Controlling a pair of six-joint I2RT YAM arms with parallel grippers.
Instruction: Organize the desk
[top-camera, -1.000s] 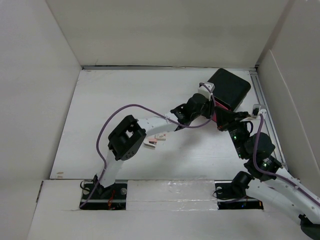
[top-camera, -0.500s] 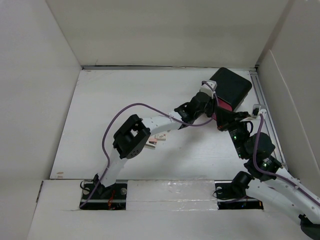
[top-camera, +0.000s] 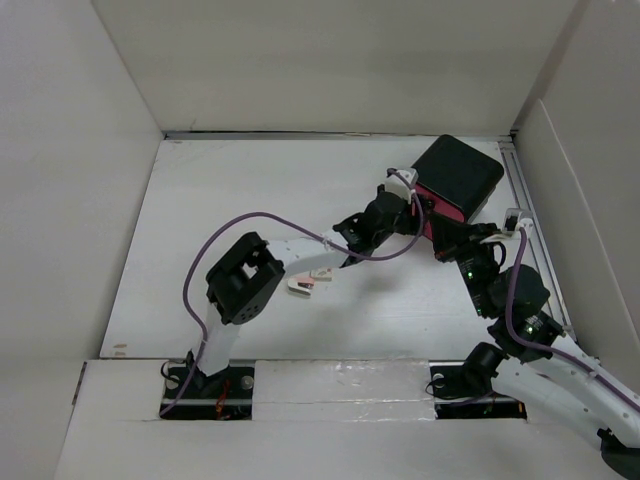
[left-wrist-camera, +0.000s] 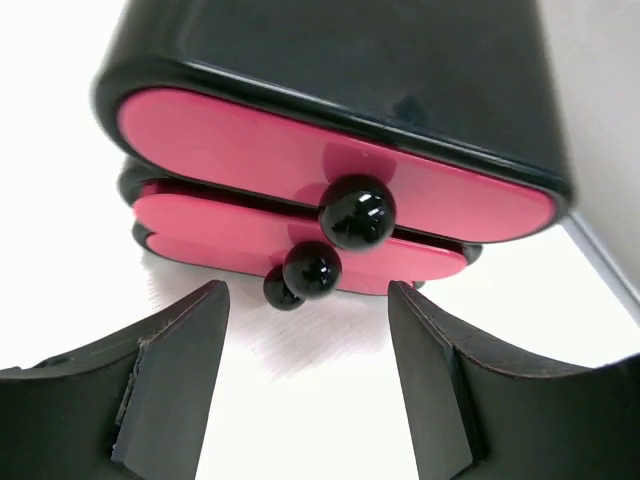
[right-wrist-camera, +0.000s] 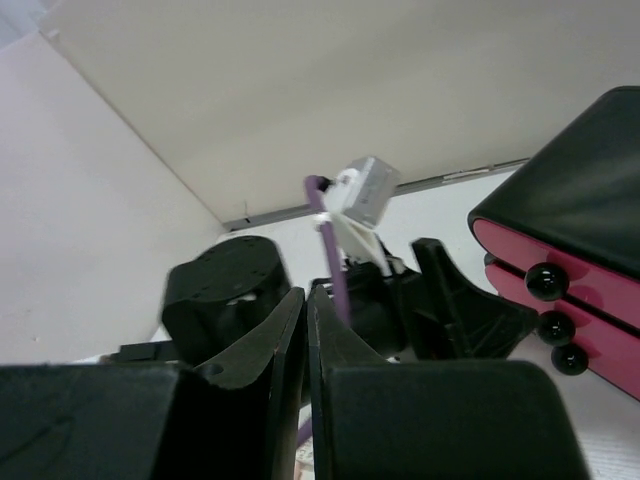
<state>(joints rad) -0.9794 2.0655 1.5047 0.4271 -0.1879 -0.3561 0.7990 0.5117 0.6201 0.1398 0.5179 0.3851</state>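
The white desk spreads from the arms' bases to the far wall panels. On it, beside the left arm, lie two small pale pieces. Further away, the right gripper has its fingers pressed together with nothing between them. Beyond it the left gripper stands open and empty, just before the black knobs of three pink drawers in a black box at the far right corner.

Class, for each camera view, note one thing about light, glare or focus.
Top external: even, soft light, faint shadow on the desk beneath the left arm. Left wrist: bright glints on the black knobs; desk washed out white. Right wrist: the right claw looms dark and underlit.
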